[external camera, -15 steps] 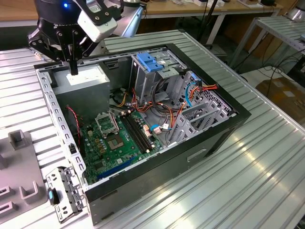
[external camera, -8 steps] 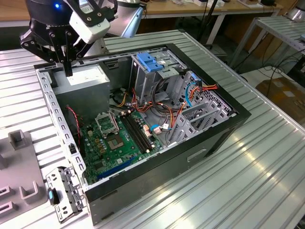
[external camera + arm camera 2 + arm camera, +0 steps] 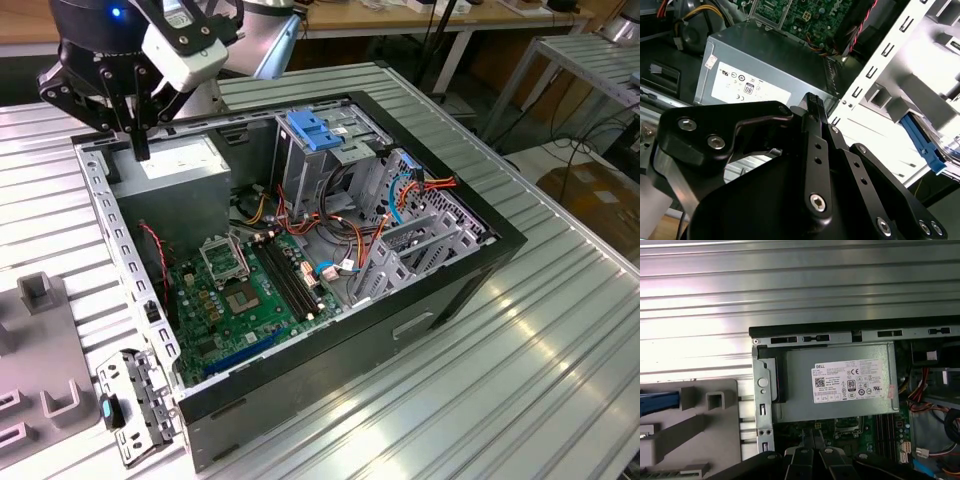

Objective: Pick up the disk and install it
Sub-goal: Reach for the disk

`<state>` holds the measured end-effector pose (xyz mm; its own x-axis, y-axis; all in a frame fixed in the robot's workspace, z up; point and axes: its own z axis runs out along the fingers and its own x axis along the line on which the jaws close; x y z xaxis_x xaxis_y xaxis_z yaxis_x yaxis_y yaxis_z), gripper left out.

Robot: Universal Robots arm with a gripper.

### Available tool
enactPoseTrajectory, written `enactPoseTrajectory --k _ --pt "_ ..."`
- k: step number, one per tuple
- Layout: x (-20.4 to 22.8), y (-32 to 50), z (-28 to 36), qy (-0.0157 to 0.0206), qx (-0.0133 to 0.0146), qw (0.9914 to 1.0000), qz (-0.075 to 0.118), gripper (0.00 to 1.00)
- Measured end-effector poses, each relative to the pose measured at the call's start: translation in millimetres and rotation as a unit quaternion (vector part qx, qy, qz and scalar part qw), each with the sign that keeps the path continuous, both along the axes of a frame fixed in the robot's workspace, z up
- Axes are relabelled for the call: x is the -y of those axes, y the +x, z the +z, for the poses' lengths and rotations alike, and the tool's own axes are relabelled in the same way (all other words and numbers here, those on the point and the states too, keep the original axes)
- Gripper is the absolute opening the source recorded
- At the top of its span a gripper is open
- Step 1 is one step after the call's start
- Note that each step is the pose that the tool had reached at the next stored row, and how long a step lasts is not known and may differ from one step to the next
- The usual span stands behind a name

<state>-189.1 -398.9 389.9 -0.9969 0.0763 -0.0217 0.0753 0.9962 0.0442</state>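
Jaws pressed together, empty, above grey power supply (image 3: 178,190); white printed sticker (image 3: 850,381) on its face

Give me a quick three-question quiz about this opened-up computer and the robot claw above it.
1. Which part is the gripper nearest? A) green motherboard B) grey power-supply box C) orange cables
2. True or false: the gripper is carrying something.
3. What colour is the bracket atop the metal cage?
Key: 1 B. 2 False; its fingers are together with nothing between them. 3 Blue.
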Motion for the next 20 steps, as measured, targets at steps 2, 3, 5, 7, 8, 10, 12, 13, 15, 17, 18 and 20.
enactPoseTrajectory --k 2,3,5,7,8,10,12,13,15,17,18,20 --pt "0.0 -3.2 0.0 0.0000 0.0000 1.00000 0.000 0.11" --pt "0.0 -6.1 0.0 0.0000 0.0000 1.00000 0.000 0.11" --pt "0.0 -12.8 -0.1 0.0000 0.0000 1.00000 0.000 0.11" --pt "0.0 -18.5 -0.2 0.0000 0.0000 1.00000 0.000 0.11" --pt "0.0 -21.7 -0.2 0.0000 0.0000 1.00000 0.000 0.11" --pt "-0.1 -26.1 -0.3 0.0000 0.0000 1.00000 0.000 0.11" --pt "-0.1 -33.2 -0.4 0.0000 0.0000 1.00000 0.000 0.11" --pt "-0.1 -35.2 -0.5 0.0000 0.0000 1.00000 0.000 0.11" --pt "-0.1 -40.0 -0.5 0.0000 0.0000 1.00000 0.000 0.11" --pt "-0.1 -44.3 -0.6 0.0000 0.0000 1.00000 0.000 0.11" --pt "-0.1 -47.3 -0.6 0.0000 0.0000 1.00000 0.000 0.11" --pt "-0.1 -52.8 -0.7 0.0000 0.0000 1.00000 0.000 0.11"
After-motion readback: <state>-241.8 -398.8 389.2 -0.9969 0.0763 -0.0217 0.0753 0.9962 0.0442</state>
